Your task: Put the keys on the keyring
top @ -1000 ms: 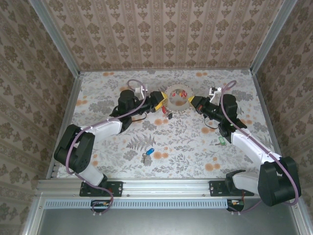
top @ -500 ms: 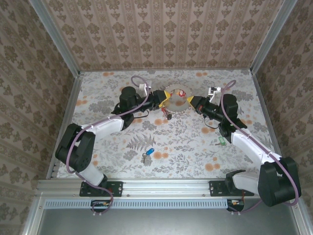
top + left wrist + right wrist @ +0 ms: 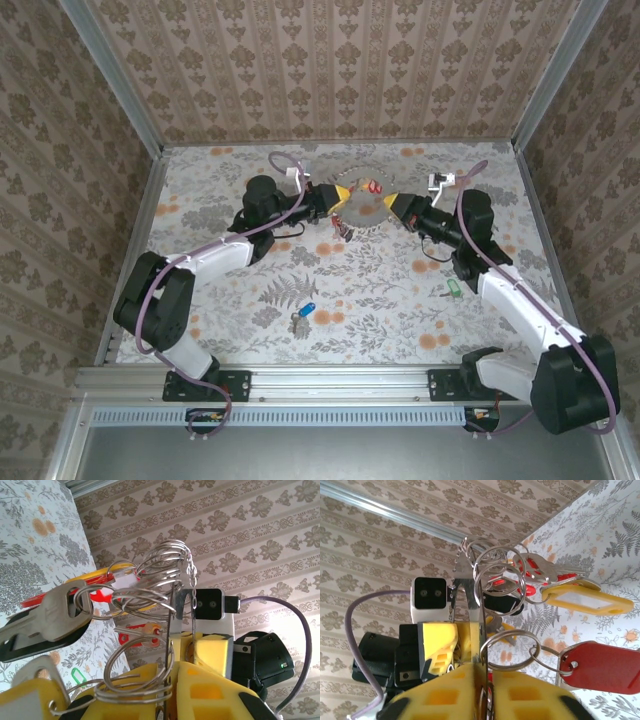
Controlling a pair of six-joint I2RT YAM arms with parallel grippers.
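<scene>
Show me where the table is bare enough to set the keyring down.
Bare table lies between the blue-headed key and the green item, and again in the far left corner. Crowded: far centre, where the left hand and right hand meet at the keyring.

Shiny wire keyring (image 3: 150,599), dull metal key (image 3: 60,612), smooth red plastic tag (image 3: 600,667)

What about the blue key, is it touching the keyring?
Apart. The top view shows the blue key lying near the arm bases and the keyring much farther back, with patterned table between them.
</scene>
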